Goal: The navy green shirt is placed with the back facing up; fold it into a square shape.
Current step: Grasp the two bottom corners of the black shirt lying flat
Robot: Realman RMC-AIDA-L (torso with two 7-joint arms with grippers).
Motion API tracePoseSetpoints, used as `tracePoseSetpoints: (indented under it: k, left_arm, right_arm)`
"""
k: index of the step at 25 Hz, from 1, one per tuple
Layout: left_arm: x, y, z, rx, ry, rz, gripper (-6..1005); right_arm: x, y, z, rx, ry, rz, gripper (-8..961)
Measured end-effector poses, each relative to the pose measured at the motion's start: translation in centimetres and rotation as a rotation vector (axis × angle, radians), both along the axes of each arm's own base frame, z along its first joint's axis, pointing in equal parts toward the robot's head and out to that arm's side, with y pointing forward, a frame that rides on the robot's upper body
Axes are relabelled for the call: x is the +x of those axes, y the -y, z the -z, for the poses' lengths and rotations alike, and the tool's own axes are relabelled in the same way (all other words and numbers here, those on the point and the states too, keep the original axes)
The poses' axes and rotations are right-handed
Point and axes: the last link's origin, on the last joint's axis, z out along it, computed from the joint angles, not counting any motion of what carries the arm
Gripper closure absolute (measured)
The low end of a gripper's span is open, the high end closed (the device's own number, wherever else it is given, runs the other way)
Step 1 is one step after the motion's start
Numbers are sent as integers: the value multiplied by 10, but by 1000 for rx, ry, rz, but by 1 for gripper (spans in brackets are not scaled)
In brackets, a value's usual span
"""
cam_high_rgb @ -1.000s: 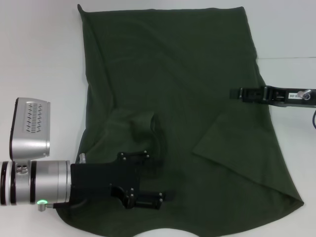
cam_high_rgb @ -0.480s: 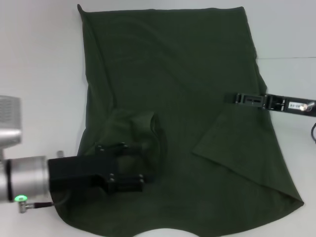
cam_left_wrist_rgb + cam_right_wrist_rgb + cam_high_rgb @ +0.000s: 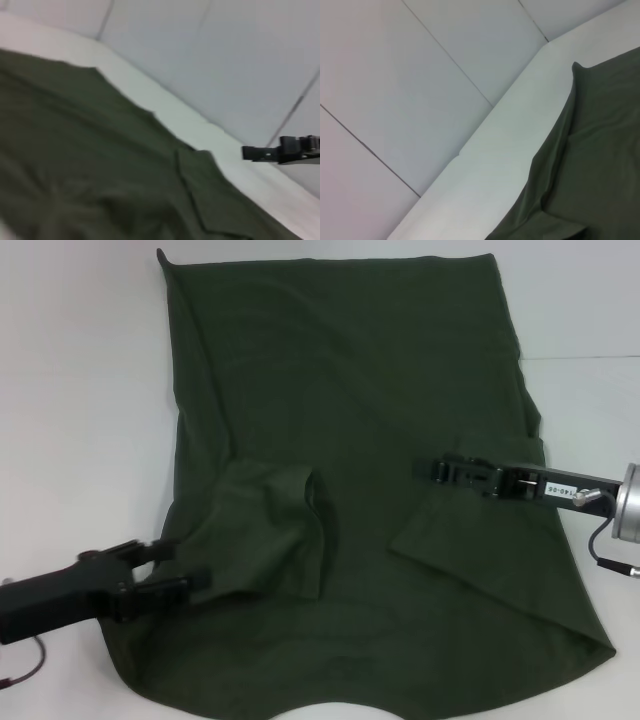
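White worktop (image 3: pixel 80 390), pale panelled wall behind. The navy green shirt (image 3: pixel 350 390) lies flat, both sleeves folded inward. My left end effector (image 3: pixel 178 568) has backed off to 8 o'clock, fingers apart, empty. My right end effector (image 3: pixel 432 471) has advanced over the right sleeve; empty, whether open or closed unclear.

The large, dark olive-green soft cotton T-shirt (image 3: pixel 370 440) lies spread flat on the white surface, plain side up, its straight hem at the far edge. Both short sleeves are folded inward onto the body, forming angled flaps at the near left and near right.
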Motion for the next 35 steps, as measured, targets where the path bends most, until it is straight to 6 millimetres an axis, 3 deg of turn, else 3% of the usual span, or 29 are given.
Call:
tracePoseSetpoints:
  k: [11,22,35]
  left_arm:
    - [-30,14,-20,15,-5,-200,125]
    - [-49,26,-23,24,-28,-301,125]
    - [-52,32,-16,-33,-47,-323,126]
  right_arm:
    - [0,-7,1,26,12,23,24]
    - [-1,-14,-4,46,32,18,23]
    - [-1,-15,-7,56,29,18,24]
